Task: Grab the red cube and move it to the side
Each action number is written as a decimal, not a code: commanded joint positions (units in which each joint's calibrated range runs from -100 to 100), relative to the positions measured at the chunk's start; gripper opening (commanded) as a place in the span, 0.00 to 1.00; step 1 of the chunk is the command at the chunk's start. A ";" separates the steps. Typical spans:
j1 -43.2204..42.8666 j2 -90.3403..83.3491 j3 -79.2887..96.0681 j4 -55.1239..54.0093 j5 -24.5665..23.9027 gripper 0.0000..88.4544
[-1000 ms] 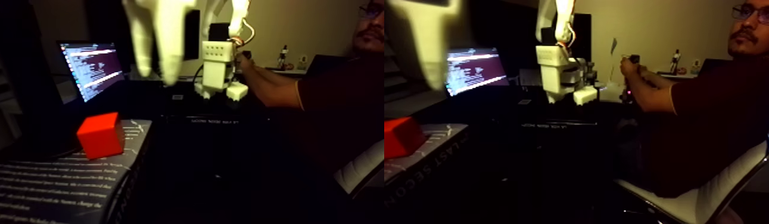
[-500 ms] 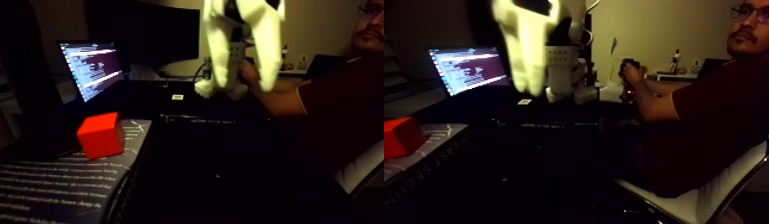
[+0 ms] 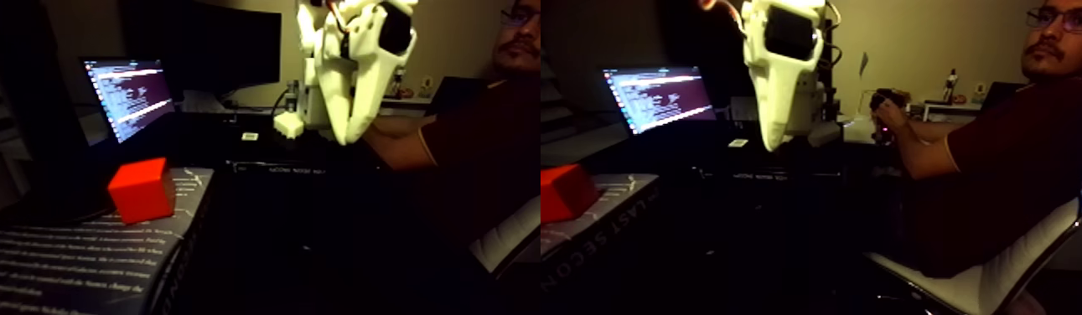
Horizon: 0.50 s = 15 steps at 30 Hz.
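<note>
The red cube (image 3: 142, 189) rests on a dark book (image 3: 78, 260) at the lower left of the picture's left half; it shows again, cut by the edge, at the left of the right half (image 3: 566, 191). My white gripper (image 3: 346, 138) hangs in the air at top centre, well above and to the right of the cube and apart from it. In the right half the gripper (image 3: 773, 144) tapers down to a single point. Nothing is held between its fingers. Whether the fingers are together or merely seen edge-on is unclear.
A lit laptop (image 3: 128, 96) stands behind the cube. A person sits at the right, with a hand (image 3: 887, 105) on a controller on the desk. The arm's white base (image 3: 289, 124) sits behind the gripper. A dark tabletop stretches between book and person.
The gripper has swung from the upper left toward the centre and turned, so its two separate fingers now look like one tapering point. The cube has not moved.
</note>
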 commanded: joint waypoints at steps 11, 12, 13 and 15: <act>1.66 -20.97 16.88 -6.15 -9.69 0.01; 1.75 -22.82 17.24 -5.05 -10.77 0.01; 1.99 -24.67 17.70 -3.96 -11.63 0.01; 2.66 -27.95 18.42 -2.60 -12.87 0.01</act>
